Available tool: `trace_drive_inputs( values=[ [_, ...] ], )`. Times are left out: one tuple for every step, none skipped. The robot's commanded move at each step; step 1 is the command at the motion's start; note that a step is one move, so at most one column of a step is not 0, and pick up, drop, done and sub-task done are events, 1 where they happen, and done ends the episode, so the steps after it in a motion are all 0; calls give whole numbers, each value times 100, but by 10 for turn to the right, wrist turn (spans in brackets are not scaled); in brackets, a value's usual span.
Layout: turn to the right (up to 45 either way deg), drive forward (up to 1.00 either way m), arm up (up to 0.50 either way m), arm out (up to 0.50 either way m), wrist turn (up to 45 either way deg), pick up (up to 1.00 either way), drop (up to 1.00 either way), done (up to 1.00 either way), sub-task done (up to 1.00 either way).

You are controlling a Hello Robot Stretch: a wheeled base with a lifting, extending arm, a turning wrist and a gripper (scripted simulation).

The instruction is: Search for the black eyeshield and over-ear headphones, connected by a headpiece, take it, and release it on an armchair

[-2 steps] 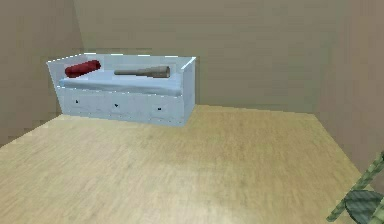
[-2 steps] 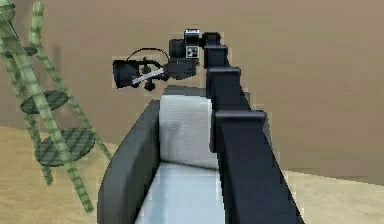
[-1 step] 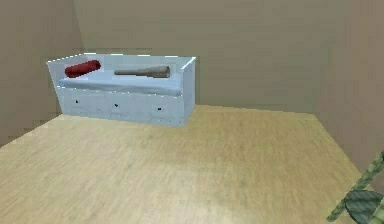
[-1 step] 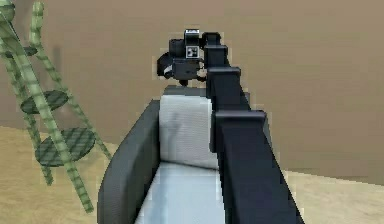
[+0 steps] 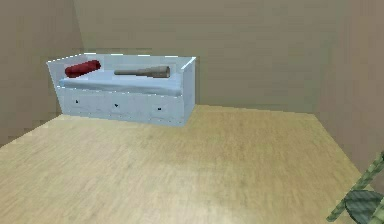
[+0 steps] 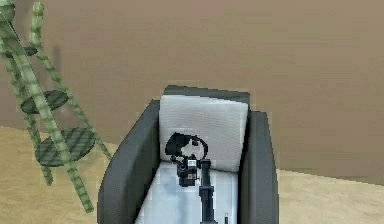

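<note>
An armchair (image 6: pixel 130 170) with dark grey sides and a white seat and back stands against the wall in the arm side view. My arm rises from the bottom edge to the gripper (image 6: pixel 186 170) in front of the chair's seat. A black object with a looped band (image 6: pixel 186 147), shaped like a headset, sits at the gripper's far end against the white cushion. I cannot tell whether the gripper holds it or whether it rests on the chair.
A green stand (image 6: pixel 45 100) with round shelves leans at the arm side view's left; its foot (image 5: pixel 362 200) shows in the forward view's bottom right corner. Ahead stands a white daybed (image 5: pixel 120 100) with drawers, bearing a red bolster (image 5: pixel 84 69) and a long wooden club (image 5: pixel 140 71). Wooden floor lies between.
</note>
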Motion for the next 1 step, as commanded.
trace_drive_inputs(
  values=[
    [0, 0, -32, 0, 0, 0, 0, 0, 0]
  ],
)
